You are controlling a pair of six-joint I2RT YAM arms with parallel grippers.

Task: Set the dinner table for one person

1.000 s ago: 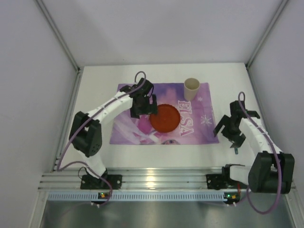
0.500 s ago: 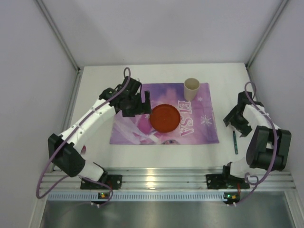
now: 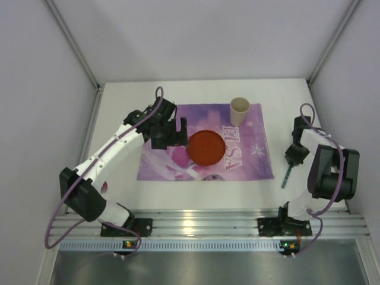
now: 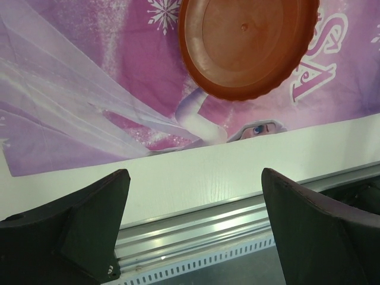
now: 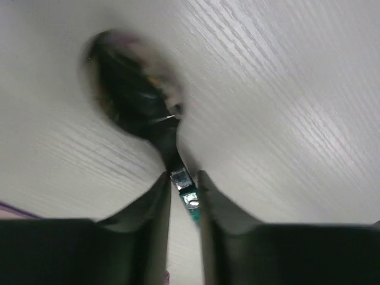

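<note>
desk [image 3: 208,199]: rigid, smooth, fixed, spans workcell | placemat [image 3: 249,160]: thin, limp, centred | plate [image 3: 206,147]: light, rigid, mid-mat | left end effector [image 4: 193,178]: released, beside plate | spoon [image 5: 133,95]: stiff, slick, light (hold mid-handle), right of placemat | right end effector [image 5: 183,184]: clenched on spoon handle

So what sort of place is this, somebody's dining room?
Probably a robot test booth, not a home: plain panel walls box in the white table, and two robot arms are bolted to its aluminium rail.
</note>
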